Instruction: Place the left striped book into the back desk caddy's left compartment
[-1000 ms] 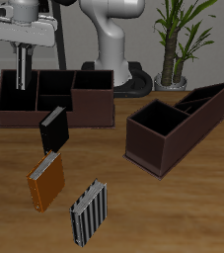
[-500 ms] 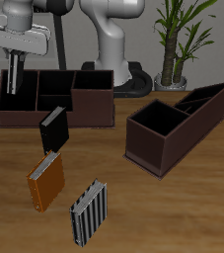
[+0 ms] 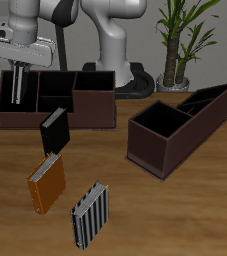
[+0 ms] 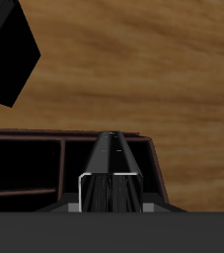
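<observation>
The left striped book (image 3: pixel 20 83) hung upright and edge-down in the clenched end effector (image 3: pixel 20 72), its lower end still above the left compartment (image 3: pixel 16 98) of the back desk caddy (image 3: pixel 93 112) at the far side of the bench (image 3: pixel 175 215); held vertical so its thin spine (image 4: pixel 111 176) could slot between the walls.

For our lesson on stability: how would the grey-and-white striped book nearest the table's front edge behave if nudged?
The grey-and-white striped book stands upright on a narrow edge, so a nudge would probably topple it rather than slide it. Its flat faces suggest it would not roll.
</observation>
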